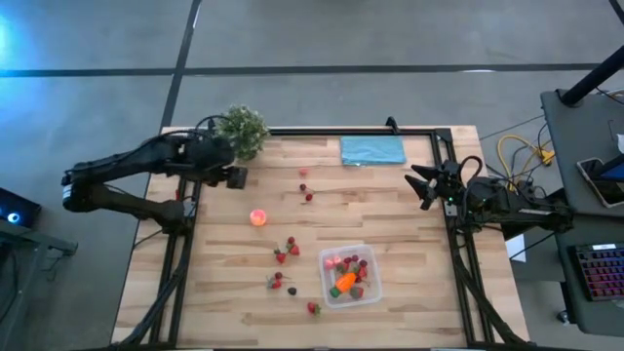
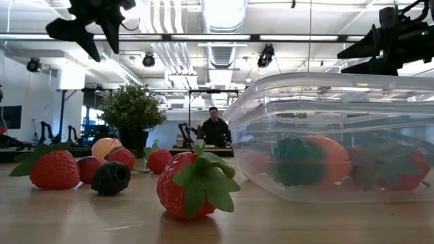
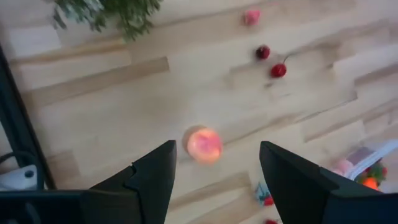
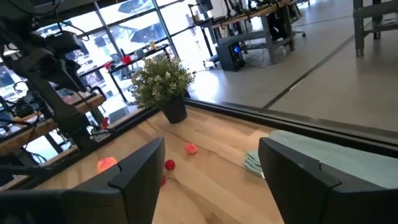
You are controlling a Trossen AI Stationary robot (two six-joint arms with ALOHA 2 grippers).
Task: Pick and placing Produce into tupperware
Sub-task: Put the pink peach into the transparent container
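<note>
Hovering over scattered produce, both arms empty-handed above the counter.

The left end effector [image 1: 237, 176] hung spread and holding nothing near the counter's far-left corner, beside the potted plant [image 1: 242, 129], with the pink-orange ball [image 1: 258, 217] on the boards below and touching neither finger. That ball looked likely to roll off if one finger nudged it before the other closed. The right end effector [image 1: 423, 185] waited at the counter's right edge, also spread and empty. The tupperware [image 1: 366, 294] sat toward the near-right, already holding the carrot [image 1: 344, 282] and red pieces; loose strawberries [image 1: 292, 248] lay just left of it, close enough that a careless descent could scatter them.
</note>
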